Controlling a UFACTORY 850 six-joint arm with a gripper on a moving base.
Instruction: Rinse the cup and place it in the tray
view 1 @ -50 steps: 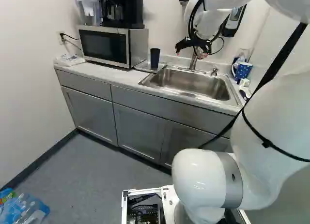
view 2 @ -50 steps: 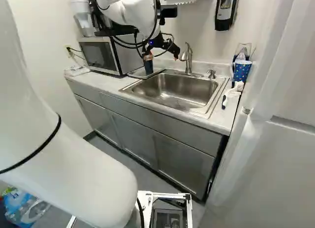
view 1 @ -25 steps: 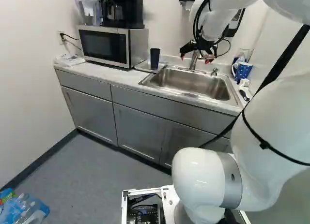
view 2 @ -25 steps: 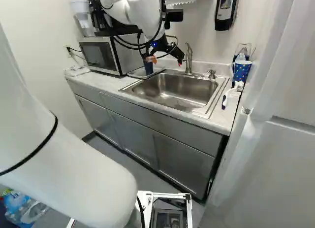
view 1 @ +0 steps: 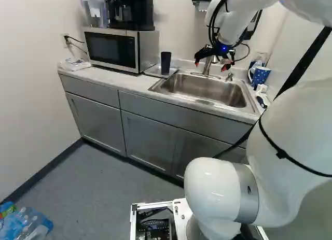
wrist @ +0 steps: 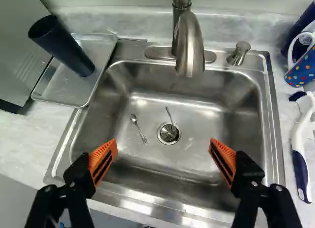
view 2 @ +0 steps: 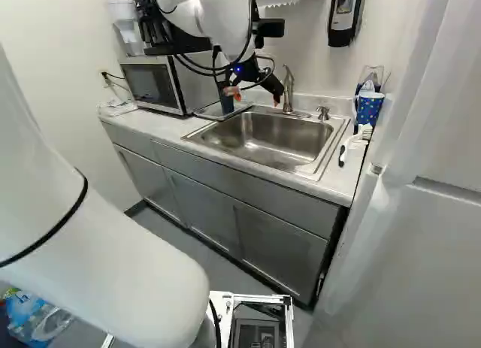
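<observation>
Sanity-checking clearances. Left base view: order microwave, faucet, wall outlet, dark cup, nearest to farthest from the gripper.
From the gripper:
1. Faucet, at the back of the sink.
2. Dark cup, left of the sink, on the tray.
3. Microwave, left of the cup.
4. Wall outlet, far left, past the microwave.

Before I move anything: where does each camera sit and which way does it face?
Left base view: on the base, behind-left of the arm; faces ahead, slightly down, at microwave and sink; arm right of middle.
Right base view: behind-right, same heading; arm left of middle.
Wrist view: on the wrist, looking along the open tool, down into the sink.
Shared by all: sink, dark cup, tray.
</observation>
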